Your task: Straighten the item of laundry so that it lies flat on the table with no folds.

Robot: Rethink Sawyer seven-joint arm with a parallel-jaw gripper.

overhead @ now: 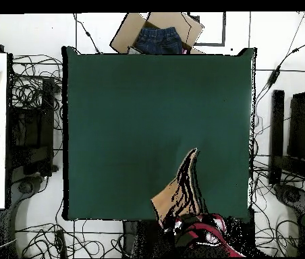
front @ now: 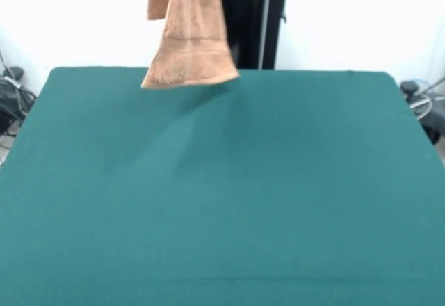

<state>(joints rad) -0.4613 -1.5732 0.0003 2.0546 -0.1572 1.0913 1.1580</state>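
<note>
pedestal (front: 254, 21): black, upright column, seen in the front view; a thin pale grey vertical strip is set along it, and a black rounded part juts out at its top. arm (overhead: 202, 233): red and black casing seen in the overhead view, rounded segments, with light patches on the red shell. finer markings, cables and screws cannot be made out.

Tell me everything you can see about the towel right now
The towel is light orange-tan terry cloth with a woven band stripe above its lower hem. It hangs in the air, bunched and folded into a shape that widens downward, its top cut off by the front view's upper edge. Its lower edge hovers over the far part of the green table; whether it touches the table cannot be told. The red and black arm holds it.
</note>
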